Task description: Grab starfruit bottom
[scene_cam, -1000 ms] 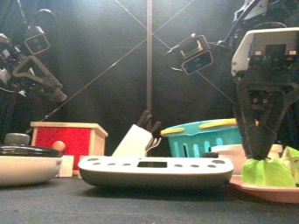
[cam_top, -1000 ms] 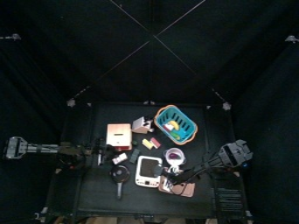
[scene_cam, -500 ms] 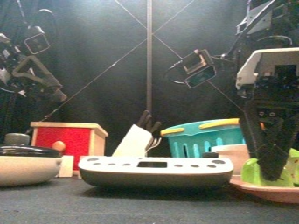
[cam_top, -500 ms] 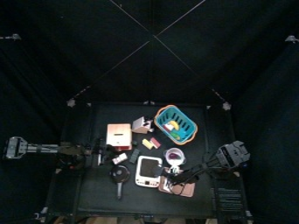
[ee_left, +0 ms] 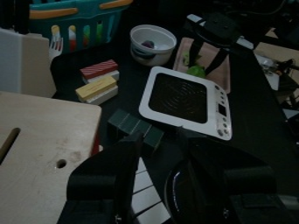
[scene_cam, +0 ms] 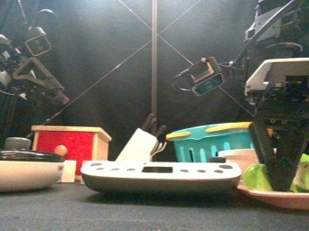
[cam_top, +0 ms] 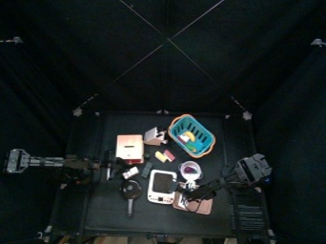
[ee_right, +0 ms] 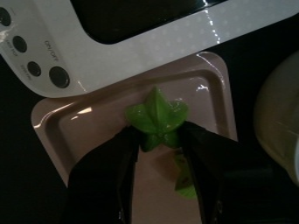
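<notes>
The starfruit (ee_right: 158,121) is a small green lobed fruit lying on a pink tray (ee_right: 82,131) next to the white cooktop (ee_right: 117,39). My right gripper (ee_right: 156,147) is low over the tray with its jaws open, one on each side of the fruit's near end. In the front view the right gripper (scene_cam: 279,167) stands down on the tray and hides most of the fruit. In the top view it (cam_top: 193,198) is at the table's front right. My left gripper (ee_left: 176,179) is open and empty, resting at the table's left beside the wooden box (ee_left: 35,131).
A teal basket (cam_top: 192,134) stands at the back. A white cup (cam_top: 192,170) is behind the tray. The white cooktop (cam_top: 160,186) lies mid-front, a black pan (cam_top: 132,192) to its left, and a red-sided wooden box (cam_top: 128,145) further back.
My right gripper has come down onto the tray and now stands around the starfruit, hiding it in the front view. The left arm has not moved.
</notes>
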Tool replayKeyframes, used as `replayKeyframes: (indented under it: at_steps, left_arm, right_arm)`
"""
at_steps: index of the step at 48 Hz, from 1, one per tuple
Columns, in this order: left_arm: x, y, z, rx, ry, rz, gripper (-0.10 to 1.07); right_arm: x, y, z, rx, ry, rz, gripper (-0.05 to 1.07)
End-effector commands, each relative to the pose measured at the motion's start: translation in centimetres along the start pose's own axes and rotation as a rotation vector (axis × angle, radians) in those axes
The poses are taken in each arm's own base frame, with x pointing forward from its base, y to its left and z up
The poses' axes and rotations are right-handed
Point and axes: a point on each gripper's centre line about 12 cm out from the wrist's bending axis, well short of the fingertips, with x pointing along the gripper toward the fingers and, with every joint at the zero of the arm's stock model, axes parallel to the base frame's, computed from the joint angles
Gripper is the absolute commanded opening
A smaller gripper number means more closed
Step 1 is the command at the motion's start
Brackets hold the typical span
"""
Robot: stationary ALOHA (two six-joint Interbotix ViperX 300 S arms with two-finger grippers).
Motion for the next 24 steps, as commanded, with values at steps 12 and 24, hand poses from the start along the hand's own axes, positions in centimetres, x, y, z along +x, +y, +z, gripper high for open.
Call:
replayKeyframes:
  at_steps: [12, 24]
  left_arm:
    - [0.1, -0.1, 0.6, 0.003, -0.017, -0.005, 0.78]
    - [0.1, 0.0, 0.6, 0.000, -0.017, -0.002, 0.78]
  right_arm:
    - [-3.2, 0.3, 1.6, 0.018, -0.068, 0.052, 0.68]
    - [-3.2, -0.1, 2.1, 0.011, -0.086, 0.039, 0.68]
